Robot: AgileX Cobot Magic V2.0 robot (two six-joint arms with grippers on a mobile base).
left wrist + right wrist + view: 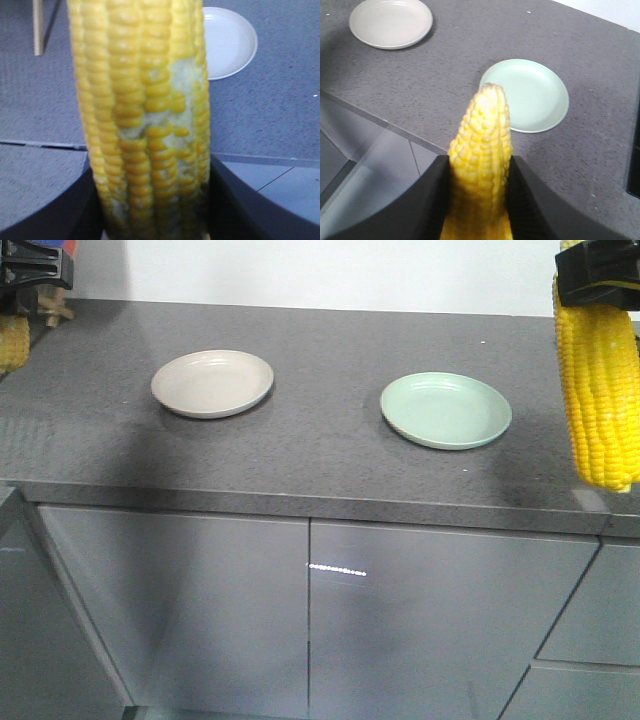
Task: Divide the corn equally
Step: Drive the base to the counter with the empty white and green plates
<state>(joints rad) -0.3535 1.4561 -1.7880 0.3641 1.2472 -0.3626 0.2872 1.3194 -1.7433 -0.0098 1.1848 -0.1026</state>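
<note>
Each gripper holds one corn cob above the counter. My right gripper (pixel 597 280) is shut on a cob (pixel 600 390) that hangs tip down at the right edge, to the right of the green plate (pixel 446 410). In the right wrist view this cob (pixel 481 150) sits between the black fingers (pixel 522 195), its tip toward the green plate (pixel 540 100). My left gripper (pixel 30 275) at the top left is shut on another cob (pixel 14 340), mostly cut off. That cob (pixel 142 110) fills the left wrist view. The beige plate (pixel 212 383) holds nothing.
The plates rest on a dark grey stone counter (pixel 320 470) with grey cabinet doors (pixel 200 620) below its front edge. The beige plate (pixel 232 45) shows beyond the left cob. A dark object (pixel 634 165) lies at the right wrist view's right edge.
</note>
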